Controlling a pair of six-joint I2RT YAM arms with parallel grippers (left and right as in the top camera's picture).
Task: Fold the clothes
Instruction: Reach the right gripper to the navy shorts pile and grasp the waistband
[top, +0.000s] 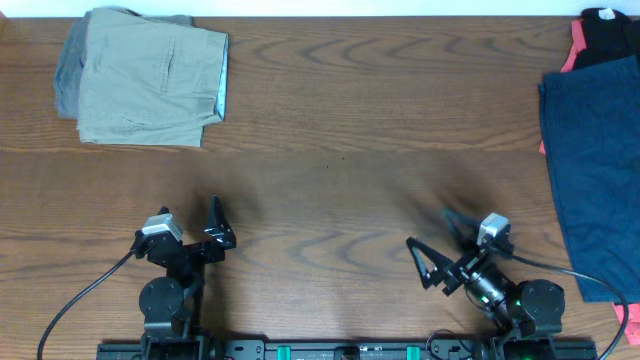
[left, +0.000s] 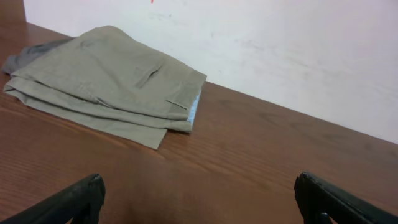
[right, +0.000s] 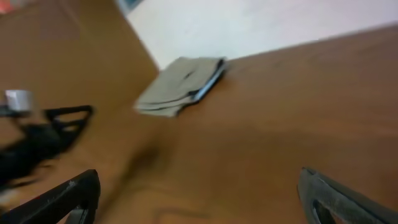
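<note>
The dark navy blue shorts (top: 598, 160) lie spread at the table's right edge, partly out of frame, seen only in the overhead view. My left gripper (top: 190, 224) is open and empty near the front left, and it shows in the left wrist view (left: 199, 196) with bare wood between its fingers. My right gripper (top: 432, 232) is open and empty near the front right, left of the shorts and apart from them. It shows in the blurred right wrist view (right: 199, 196), facing left across the table.
Folded khaki-beige trousers (top: 150, 76) lie at the back left, also in the left wrist view (left: 106, 81) and the right wrist view (right: 180, 86). A black garment with coral-pink edge (top: 603, 36) sits at the back right corner. The left arm (right: 37, 134) shows in the right wrist view.
</note>
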